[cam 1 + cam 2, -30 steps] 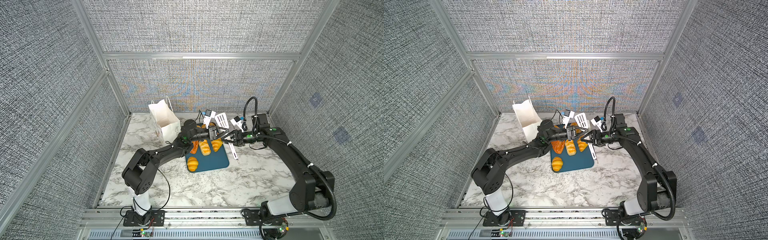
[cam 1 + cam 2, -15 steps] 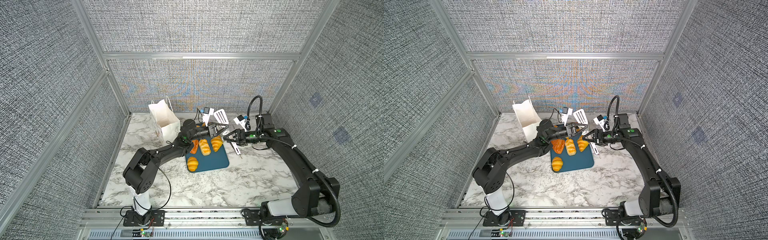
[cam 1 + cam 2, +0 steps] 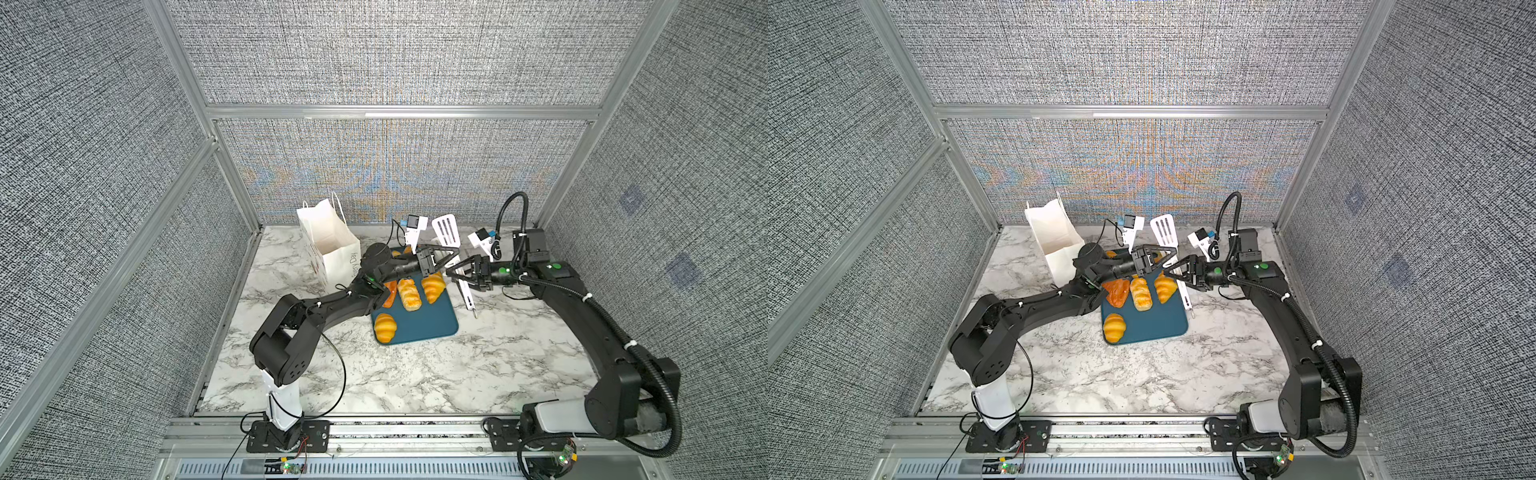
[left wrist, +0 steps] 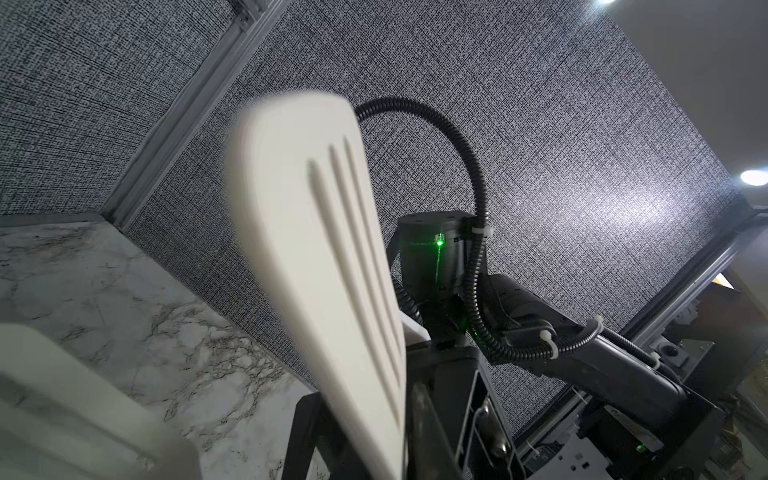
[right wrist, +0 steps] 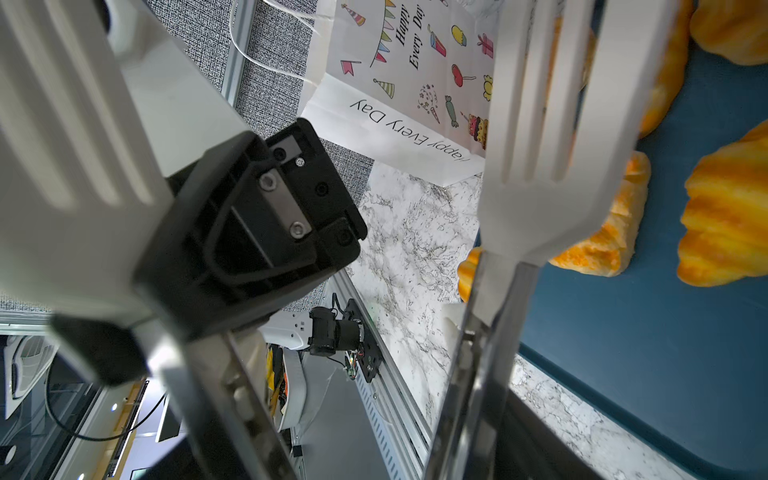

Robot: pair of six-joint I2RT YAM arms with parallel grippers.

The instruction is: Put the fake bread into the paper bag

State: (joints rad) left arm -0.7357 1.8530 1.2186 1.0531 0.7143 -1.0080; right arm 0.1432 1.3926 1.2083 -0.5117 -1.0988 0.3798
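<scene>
Several pieces of fake bread lie on the teal tray (image 3: pixel 432 328): a croissant (image 3: pixel 433 286), a ridged roll (image 3: pixel 409 294), a reddish triangle (image 3: pixel 1117 292) and a front croissant (image 3: pixel 385 327). The paper bag (image 3: pixel 332 245) stands open at the back left, and its lettering shows in the right wrist view (image 5: pixel 407 83). White slotted tongs (image 3: pixel 445 230) hang over the tray's right edge. My left gripper (image 3: pixel 451 257) is shut on the tongs' upper arm (image 4: pixel 316 249). My right gripper (image 3: pixel 455 278) is closed round both arms; the lower blade (image 5: pixel 540 199) hovers over bread (image 5: pixel 611 245).
Both arms meet above the tray's back right corner, their grippers almost touching. The bag stands just left of the left arm's wrist (image 3: pixel 376 255). Grey fabric walls with aluminium posts close in the marble table (image 3: pixel 415 382) on three sides.
The right arm's elbow has swung outward to the right. The tongs' upper blade has risen a little toward the back. The left gripper stays clamped on it.
</scene>
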